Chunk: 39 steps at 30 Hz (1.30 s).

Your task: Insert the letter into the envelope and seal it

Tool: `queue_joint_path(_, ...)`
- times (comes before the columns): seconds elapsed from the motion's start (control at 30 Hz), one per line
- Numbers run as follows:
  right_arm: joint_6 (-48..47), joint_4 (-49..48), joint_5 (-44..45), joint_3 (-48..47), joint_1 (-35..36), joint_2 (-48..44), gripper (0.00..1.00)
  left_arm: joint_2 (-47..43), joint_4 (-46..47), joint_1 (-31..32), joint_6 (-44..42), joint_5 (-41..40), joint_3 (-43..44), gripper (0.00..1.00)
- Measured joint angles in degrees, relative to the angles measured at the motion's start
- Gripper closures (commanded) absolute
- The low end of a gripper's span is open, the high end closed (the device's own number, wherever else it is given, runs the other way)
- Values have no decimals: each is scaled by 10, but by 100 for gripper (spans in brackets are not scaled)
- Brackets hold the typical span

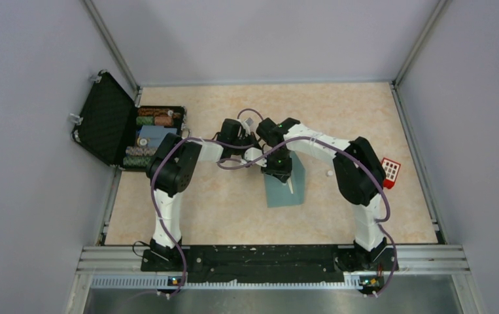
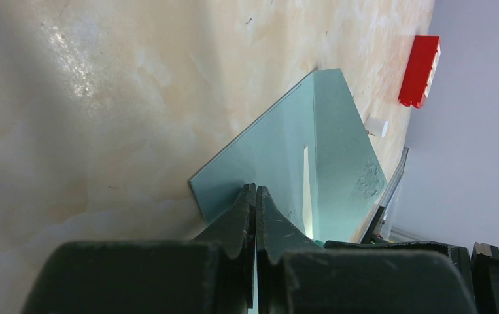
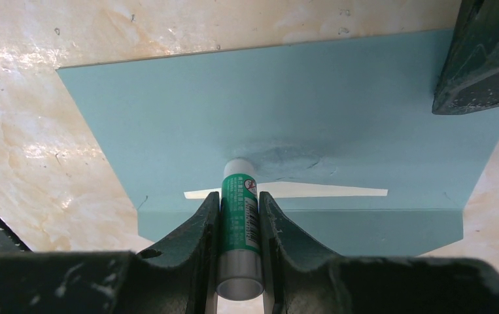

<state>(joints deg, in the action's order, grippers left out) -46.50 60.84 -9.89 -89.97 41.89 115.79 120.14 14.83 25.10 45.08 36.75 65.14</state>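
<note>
Teal envelope (image 1: 284, 190) lay mid-way across the surface (image 1: 220, 209), body held down by clenched left fingers (image 2: 255, 194). Right fingers (image 3: 239, 197) clamped a glue stick (image 3: 240, 229) against the envelope's body; excess pressure could wrinkle or drag the paper.

Setting: a robotics lab test cell, not a home or shop.

Evidence:
- Plain grey walls (image 1: 37, 131) close me in on three sides, joined by aluminium posts (image 1: 112, 42).
- My left arm (image 1: 168, 176) and right arm (image 1: 358, 173) are bolted to a black rail (image 1: 259, 255) on slotted aluminium profile at the near edge.
- Purple cables (image 1: 384, 216) run loose along both arms.
- The table (image 1: 220, 216) is a marble-print sheet fitted wall to wall.
- Props: an open foam-lined case (image 1: 106, 118) at the left edge and a red block (image 1: 390, 172) at the right.
</note>
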Motion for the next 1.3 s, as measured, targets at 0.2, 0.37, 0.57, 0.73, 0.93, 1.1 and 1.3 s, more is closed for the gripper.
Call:
queue_joint_path(0.2,17,-9,9,0,-2,0,100,0,0,0,-1,0,0,100)
queue_joint_path(0.37,28,-22,24,-2,-3,0,100,0,0,0,-2,0,0,100)
queue_joint_path(0.57,30,-37,37,-15,-11,7,100,0,0,0,-2,0,0,100)
queue_joint_path(0.73,31,-40,37,-37,-22,21,100,0,0,0,-1,1,0,100)
queue_joint_path(0.93,37,-38,37,-69,-28,40,100,0,1,-2,-1,0,0,100)
queue_joint_path(1.1,44,-42,38,-84,-28,48,100,0,0,-4,0,0,0,100)
queue_joint_path(1.3,51,-52,39,-96,-33,48,100,0,0,-4,-2,0,0,100)
